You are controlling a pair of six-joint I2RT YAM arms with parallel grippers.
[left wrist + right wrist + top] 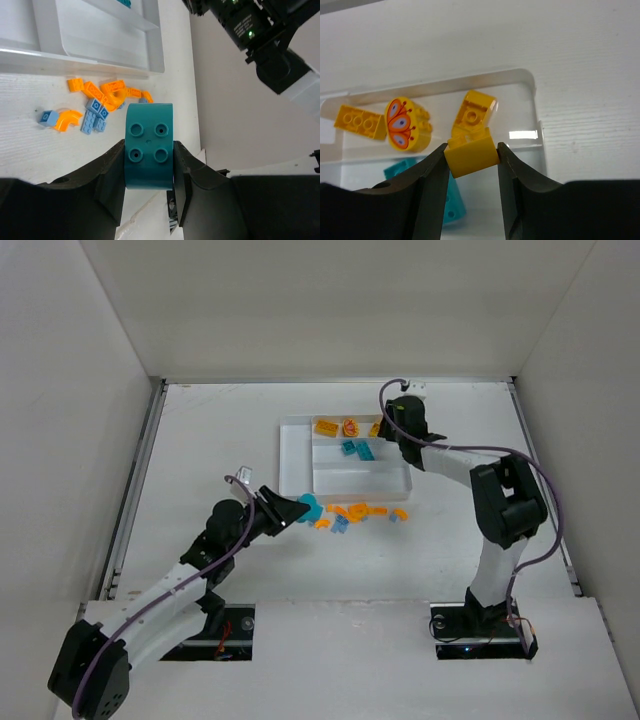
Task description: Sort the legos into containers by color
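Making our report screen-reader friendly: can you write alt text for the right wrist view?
The right gripper clamps a yellow brick above the white tray, whose far section holds three yellow pieces, one printed with a butterfly.

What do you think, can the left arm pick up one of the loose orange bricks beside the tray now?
Probably not yet: its fingers are shut on a teal brick. The orange bricks lie close by, uncovered, so after dropping that, likely yes.

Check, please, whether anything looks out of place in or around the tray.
Nothing looks damaged or mis-sorted: the tray holds yellow bricks in one section, teal ones in the next. A mixed orange-and-blue pile lies outside it.
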